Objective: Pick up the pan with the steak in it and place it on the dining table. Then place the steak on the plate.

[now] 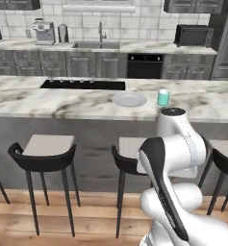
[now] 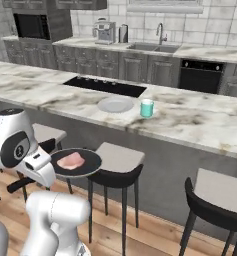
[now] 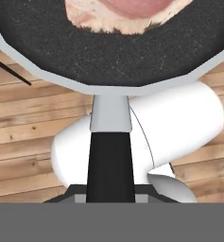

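Step in hand: carrying; the small round black frying pan with a thin pale rim hangs in the air in front of the stools, below the top of the long white marble table with brown-grey veins, so the first placing is not yet done.
Gripper: the gripper pinches the pan's short black handle; the handle runs straight down between its tips in the hand view.
Steak: the flat pink slab of raw steak lies inside the pan, roughly at its middle.
Arm pose: folded close over the base, the wrist low and the pan held about level.
Plate: the plain round pale grey-white plate rests mid-table, near the front edge, a small teal cup just beside it on the right.
Next move: likely lift the pan above the table's front edge, then carry it forward to bare marble near the plate, keeping it level so the steak stays put.
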Available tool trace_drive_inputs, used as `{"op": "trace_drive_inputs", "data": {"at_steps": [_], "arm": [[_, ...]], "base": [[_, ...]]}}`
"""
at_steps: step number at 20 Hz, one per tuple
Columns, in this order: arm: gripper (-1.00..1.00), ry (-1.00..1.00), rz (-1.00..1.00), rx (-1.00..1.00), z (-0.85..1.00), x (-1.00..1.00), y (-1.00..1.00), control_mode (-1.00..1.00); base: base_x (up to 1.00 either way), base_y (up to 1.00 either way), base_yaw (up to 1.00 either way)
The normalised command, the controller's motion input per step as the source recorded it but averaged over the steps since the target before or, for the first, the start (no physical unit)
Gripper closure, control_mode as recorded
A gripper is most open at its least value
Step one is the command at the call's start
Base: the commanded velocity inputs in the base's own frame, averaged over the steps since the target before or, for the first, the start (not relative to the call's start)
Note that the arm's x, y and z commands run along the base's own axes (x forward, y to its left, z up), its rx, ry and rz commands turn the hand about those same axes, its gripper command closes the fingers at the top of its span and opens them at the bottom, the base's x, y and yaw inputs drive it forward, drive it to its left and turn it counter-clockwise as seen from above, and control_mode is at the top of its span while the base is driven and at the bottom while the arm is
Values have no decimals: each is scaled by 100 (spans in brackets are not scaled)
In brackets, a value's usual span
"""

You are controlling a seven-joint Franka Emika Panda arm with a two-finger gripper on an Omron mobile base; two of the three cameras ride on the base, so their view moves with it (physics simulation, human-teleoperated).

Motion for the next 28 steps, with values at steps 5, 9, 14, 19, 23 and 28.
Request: {"op": "trace_drive_inputs", "data": {"at_steps": [5, 9, 14, 19, 23, 28], "arm": [[100, 0, 0, 0, 0, 0, 0, 100], [100, 0, 0, 0, 0, 0, 0, 100], [100, 0, 0, 0, 0, 0, 0, 100], [100, 0, 0, 0, 0, 0, 0, 100], [100, 0, 0, 0, 0, 0, 0, 100], [100, 0, 0, 0, 0, 0, 0, 100]], "base": [[16, 38, 0], [41, 97, 0], [41, 100, 0], [16, 57, -1], [9, 0, -4], [33, 3, -19]]}}
